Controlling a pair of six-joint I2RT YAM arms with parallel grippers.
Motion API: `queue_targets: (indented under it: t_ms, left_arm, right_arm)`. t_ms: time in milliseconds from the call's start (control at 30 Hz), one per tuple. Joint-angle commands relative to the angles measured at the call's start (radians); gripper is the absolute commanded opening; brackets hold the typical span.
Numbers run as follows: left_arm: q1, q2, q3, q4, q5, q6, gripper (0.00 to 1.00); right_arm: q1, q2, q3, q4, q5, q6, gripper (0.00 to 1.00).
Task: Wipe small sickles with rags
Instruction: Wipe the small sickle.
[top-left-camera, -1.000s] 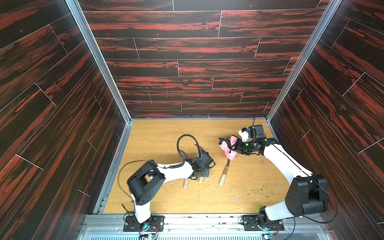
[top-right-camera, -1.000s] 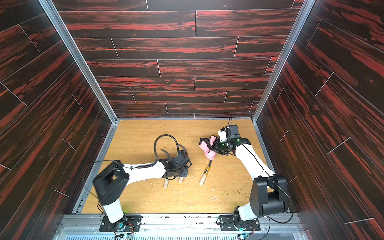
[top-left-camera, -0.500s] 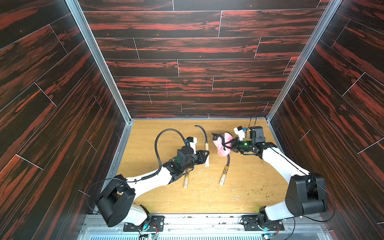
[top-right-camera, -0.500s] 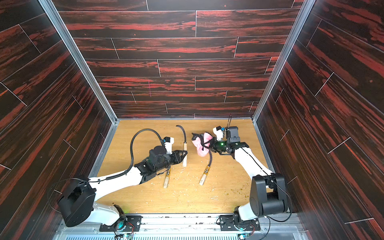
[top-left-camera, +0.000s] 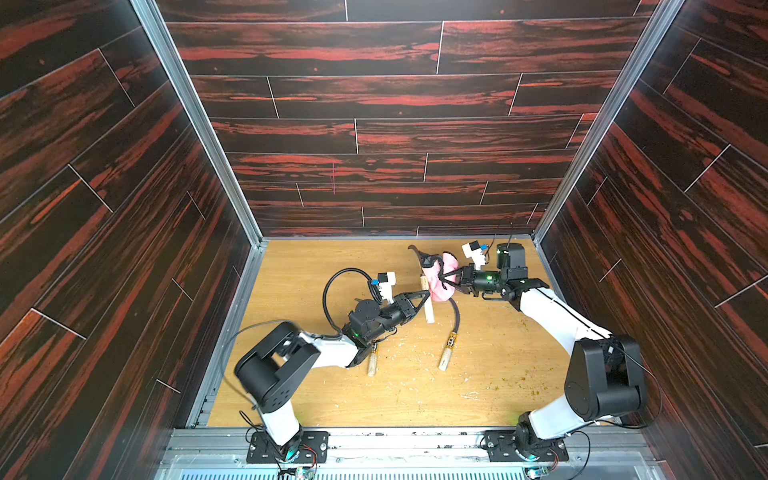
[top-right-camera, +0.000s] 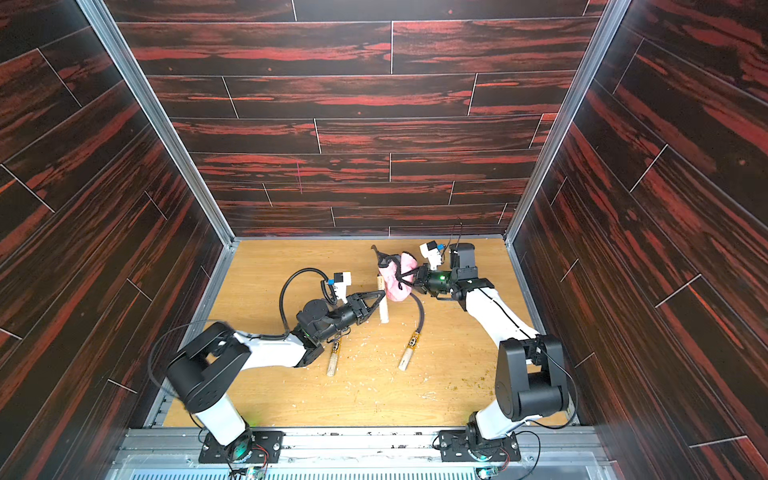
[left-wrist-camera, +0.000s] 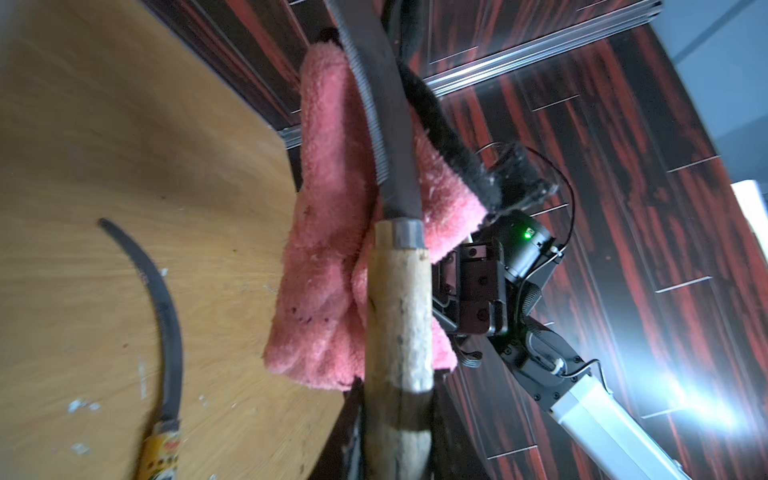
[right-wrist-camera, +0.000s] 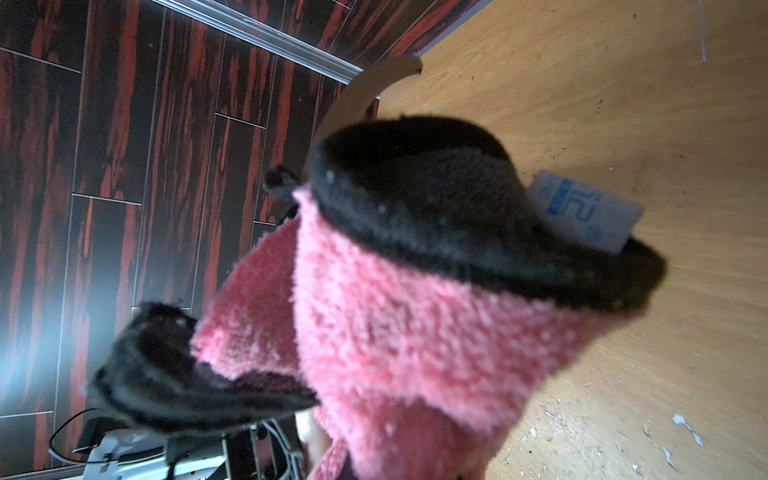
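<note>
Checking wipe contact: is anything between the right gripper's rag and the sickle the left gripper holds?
Nothing visible. The rag lies folded against the blade of the held sickle, pinched in the jaws of the right gripper; the left gripper holds the handle. The other sickles lie on the table, apart.

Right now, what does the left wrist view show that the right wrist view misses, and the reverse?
Left wrist only: a second sickle lying on the table, the held sickle's toothed blade edge, the right arm. Right wrist only: a white tag with blue print. Both: the pink rag and the table.
</note>
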Motion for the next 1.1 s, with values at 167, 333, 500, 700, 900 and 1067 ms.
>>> queue_targets:
  t_ms: [167,333,500,700,900,1067]
  left_arm:
    - [0.013,0.030,0.054,0.142,0.045,-0.031,0.00]
    - [0.029,0.028,0.077,0.149,0.056,-0.026,0.00]
    - [0.044,0.019,0.097,0.128,0.068,-0.012,0.00]
    - [0.075,0.023,0.089,0.117,0.077,-0.003,0.00]
    - [0.102,0.022,0.069,0.092,0.078,0.019,0.00]
    - [0.144,0.007,0.056,0.039,0.082,0.047,0.00]
  right_arm:
    - [0.055,0.000,0.055,-0.061,-0.018,-0.048,0.00]
    - [0.110,-0.013,0.023,-0.069,-0.006,-0.047,0.00]
    - [0.152,-0.049,-0.011,-0.087,0.032,-0.057,0.00]
    - [0.196,-0.110,-0.033,-0.149,0.094,-0.085,0.00]
    - [0.207,-0.165,-0.075,-0.168,0.138,-0.079,0.00]
    - [0.235,-0.231,-0.119,-0.217,0.184,-0.087,0.00]
